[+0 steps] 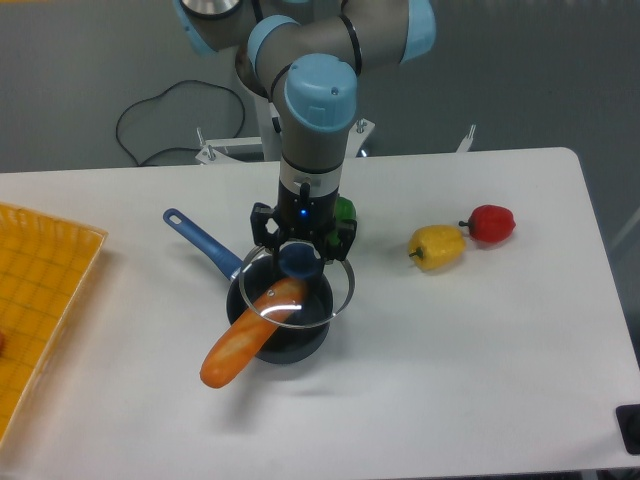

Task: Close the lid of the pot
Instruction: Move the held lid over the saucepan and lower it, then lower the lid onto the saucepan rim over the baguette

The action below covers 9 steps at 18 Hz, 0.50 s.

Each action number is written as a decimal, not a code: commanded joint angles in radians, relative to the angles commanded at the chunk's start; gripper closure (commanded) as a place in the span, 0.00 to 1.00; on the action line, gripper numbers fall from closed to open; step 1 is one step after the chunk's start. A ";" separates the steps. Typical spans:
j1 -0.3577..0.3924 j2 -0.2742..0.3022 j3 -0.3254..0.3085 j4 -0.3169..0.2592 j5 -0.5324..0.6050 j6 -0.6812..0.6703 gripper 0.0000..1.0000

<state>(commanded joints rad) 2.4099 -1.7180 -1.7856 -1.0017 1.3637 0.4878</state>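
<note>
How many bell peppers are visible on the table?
3. A yellow bell pepper and a red bell pepper lie side by side right of the arm; a green bell pepper shows partly behind the claw. The arm may hide others.

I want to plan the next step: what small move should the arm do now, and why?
Probably shift slightly left and lower gently. The pincer holds the lid by its knob, almost over the pot, but an orange baguette sticks out over the rim, so the lid may rest tilted.
</note>
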 joint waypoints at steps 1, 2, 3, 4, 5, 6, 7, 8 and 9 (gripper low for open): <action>0.000 -0.003 0.000 0.000 0.000 0.000 0.60; 0.000 -0.005 -0.003 0.002 0.000 -0.002 0.60; -0.002 -0.008 -0.003 0.003 0.000 -0.002 0.60; -0.002 -0.011 -0.005 0.006 0.000 -0.002 0.60; -0.002 -0.015 -0.009 0.017 0.000 0.000 0.60; -0.003 -0.017 -0.011 0.028 0.000 0.000 0.60; -0.003 -0.021 -0.011 0.031 0.000 0.000 0.60; -0.003 -0.023 -0.011 0.031 0.000 0.000 0.60; -0.003 -0.025 -0.012 0.032 -0.002 0.000 0.60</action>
<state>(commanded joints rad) 2.4068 -1.7426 -1.7978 -0.9695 1.3622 0.4878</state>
